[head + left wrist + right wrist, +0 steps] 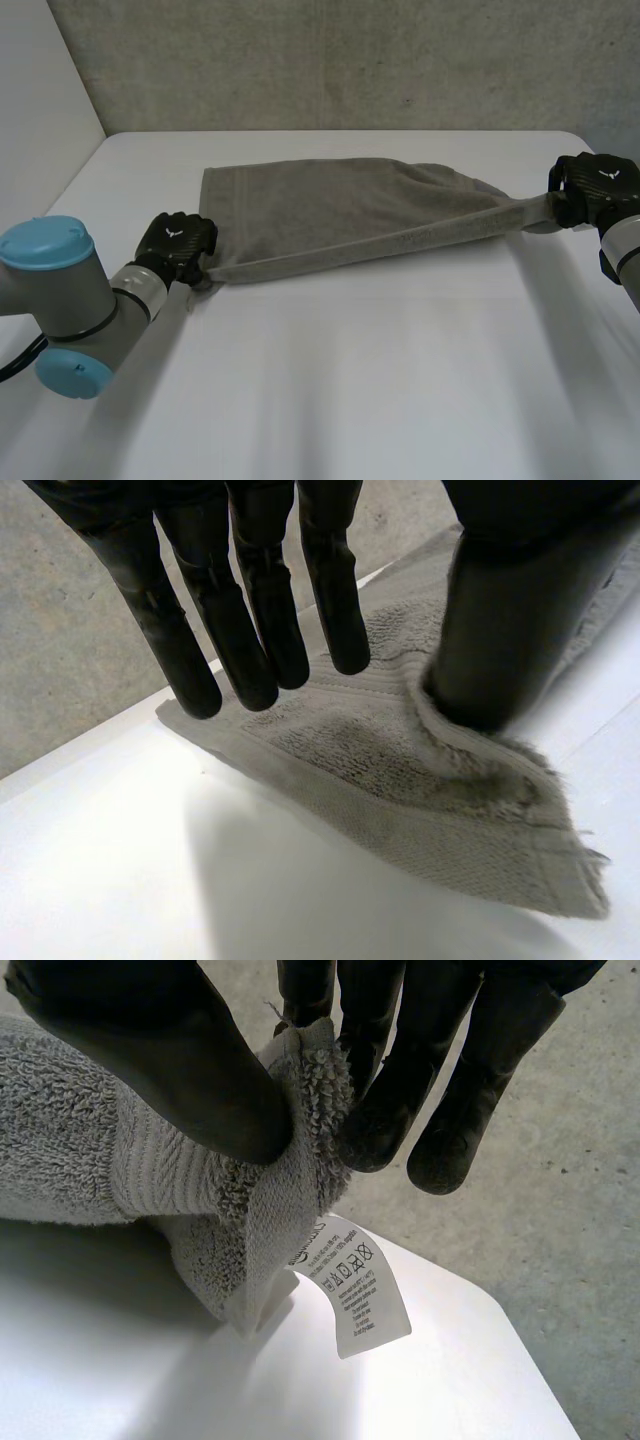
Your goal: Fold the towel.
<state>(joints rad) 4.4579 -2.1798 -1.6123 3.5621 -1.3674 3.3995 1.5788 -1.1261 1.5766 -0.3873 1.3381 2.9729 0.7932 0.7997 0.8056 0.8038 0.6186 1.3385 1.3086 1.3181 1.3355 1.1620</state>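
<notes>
A grey towel [330,215] lies folded on the white table [350,380], stretched between both hands. My left hand [178,243] rests at its near left corner. In the left wrist view the fingers [250,630] hang straight above the towel [400,780] while the thumb [510,630] presses down on the corner, so the hand is open. My right hand [592,188] holds the near right corner lifted off the table. In the right wrist view its thumb [170,1050] pinches the towel [80,1150] against the fingers, and a white care label [355,1295] hangs below.
The table's right back corner [520,1360] lies just beyond the right hand, with grey floor past it. A grey wall [350,60] runs behind the table's back edge. Bare tabletop spreads in front of the towel.
</notes>
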